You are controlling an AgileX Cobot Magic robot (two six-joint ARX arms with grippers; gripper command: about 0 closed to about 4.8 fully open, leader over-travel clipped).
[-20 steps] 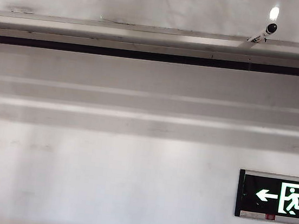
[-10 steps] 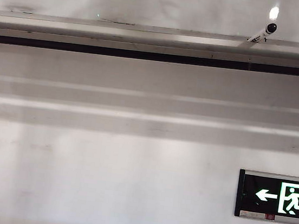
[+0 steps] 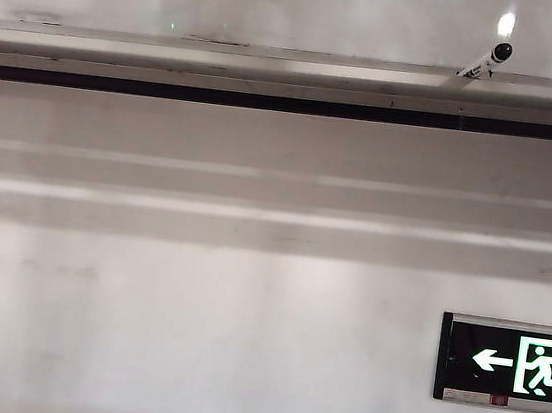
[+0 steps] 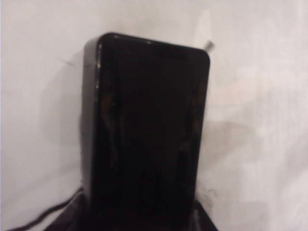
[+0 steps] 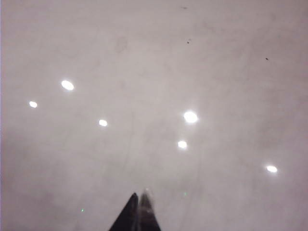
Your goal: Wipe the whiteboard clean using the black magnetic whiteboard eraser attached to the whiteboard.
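The black eraser (image 4: 149, 125), a glossy rounded block, fills the middle of the left wrist view. It stands out from my left gripper (image 4: 144, 211), whose dark fingers hug its base on both sides, shut on it. Behind it is the white whiteboard (image 4: 260, 120). My right gripper (image 5: 138, 197) is shut with nothing in it, tips together, pointing at the whiteboard (image 5: 154, 72), which reflects several ceiling lights. In the exterior view the whiteboard (image 3: 300, 8) is a glossy strip at the top, above its silver ledge (image 3: 293, 68). Neither gripper shows there.
Below the ledge runs a matte off-white wall (image 3: 243, 313) with a green exit sign (image 3: 509, 363) at the lower right. A small white-and-black object (image 3: 491, 57) sits at the ledge's right end. A thin dark cable (image 4: 43, 214) trails beside the left gripper.
A faint dark reflection has shifted in the glossy strip at the top middle of the exterior view. Nothing else there has moved.
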